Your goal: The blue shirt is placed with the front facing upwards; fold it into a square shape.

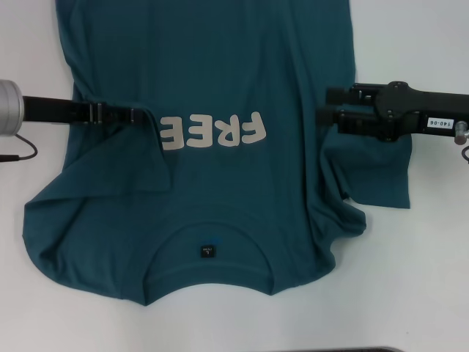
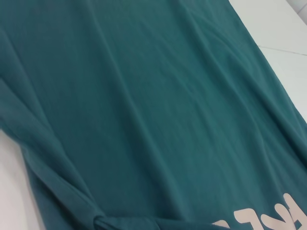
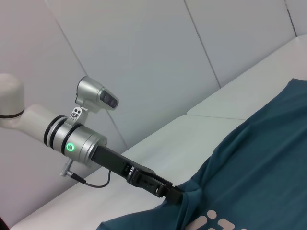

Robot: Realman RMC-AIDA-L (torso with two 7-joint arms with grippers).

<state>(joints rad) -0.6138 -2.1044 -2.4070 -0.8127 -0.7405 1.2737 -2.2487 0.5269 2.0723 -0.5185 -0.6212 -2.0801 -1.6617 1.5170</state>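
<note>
The blue shirt takes up most of the white surface, front up, its collar toward the robot and the cream "FREE" lettering across the chest; the hem runs out of the head view at the far side. It looks like soft, light cotton, limp enough to sag and crease wherever it is lifted, so I would expect it to drag and bunch rather than hold a fold line unless it is taken by an edge or a doubled seam. The cloth already ripples around both sleeves. The left gripper reaches in from the shirt's left side at chest height, its fingers closing on a pinch of fabric just beside the first letter, and the cloth puckers into a small knot there, seen from the right wrist view too. The right gripper sits at the opposite edge, level with the lettering, well above the side seam above the right sleeve; its fingers stand part open.
</note>
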